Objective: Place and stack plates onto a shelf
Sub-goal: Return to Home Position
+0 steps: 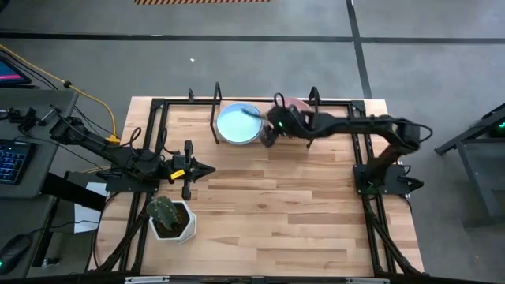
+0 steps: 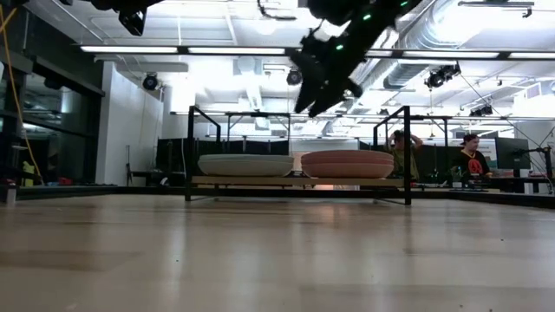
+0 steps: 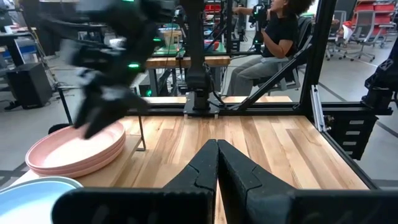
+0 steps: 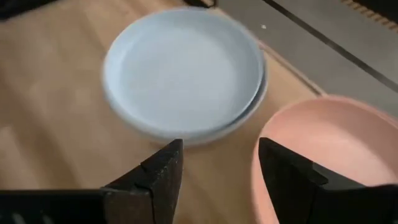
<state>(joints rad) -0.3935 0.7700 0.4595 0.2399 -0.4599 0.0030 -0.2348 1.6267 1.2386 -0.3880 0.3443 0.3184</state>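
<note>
Two groups of plates rest on the shelf (image 1: 268, 150) at the table's far edge. A light blue plate (image 1: 237, 124) (image 4: 183, 71) lies on another pale plate whose rim shows beneath it. Pink plates (image 3: 78, 149) (image 4: 329, 149) lie stacked to its right, mostly hidden under the right arm in the high view. In the low view the pale stack (image 2: 245, 165) and the pink stack (image 2: 347, 163) sit side by side on the plank. My right gripper (image 4: 217, 168) (image 1: 268, 136) hovers open above the gap between the stacks. My left gripper (image 3: 217, 168) (image 1: 201, 170) waits shut over the table's left middle.
A white pot with a cactus (image 1: 170, 217) stands near the table's near left corner. Black shelf brackets (image 1: 217, 106) (image 1: 314, 99) rise beside the plates. The black tube frame (image 1: 363, 134) runs along the table's sides. People (image 2: 473, 156) (image 3: 273, 31) sit beyond the far edge.
</note>
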